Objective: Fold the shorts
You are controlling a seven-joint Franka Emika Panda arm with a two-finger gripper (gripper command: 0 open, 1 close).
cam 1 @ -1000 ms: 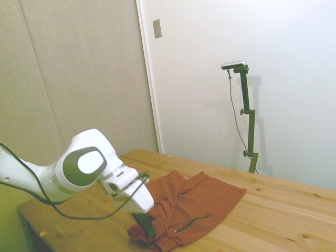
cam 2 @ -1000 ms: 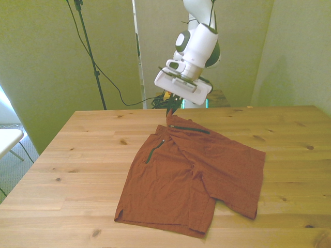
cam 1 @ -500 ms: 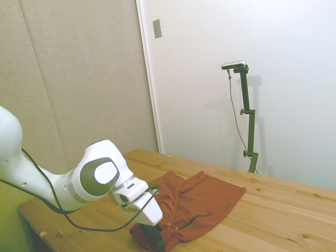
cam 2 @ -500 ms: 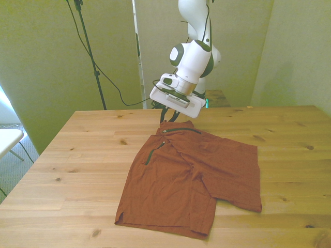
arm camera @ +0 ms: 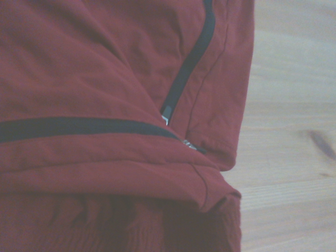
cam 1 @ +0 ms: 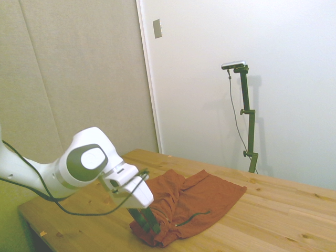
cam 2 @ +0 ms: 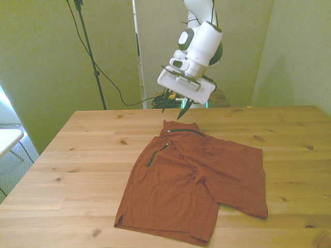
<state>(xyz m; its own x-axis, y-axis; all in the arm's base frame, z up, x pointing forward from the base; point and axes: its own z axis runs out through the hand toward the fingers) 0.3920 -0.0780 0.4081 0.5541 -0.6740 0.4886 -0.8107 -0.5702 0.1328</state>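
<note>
Shorts point(cam 2: 191, 181) lie spread on the wooden worktop point(cam 2: 77, 155), rust-red, wrinkled, partly doubled over at the waistband end. Thin soft cloth like this likely drapes, sags and slides when lifted, so a pinch at a corner or hem edge suits best. Above the waistband hangs the gripper point(cam 2: 173, 111), fingers apart, holding nothing.
</note>
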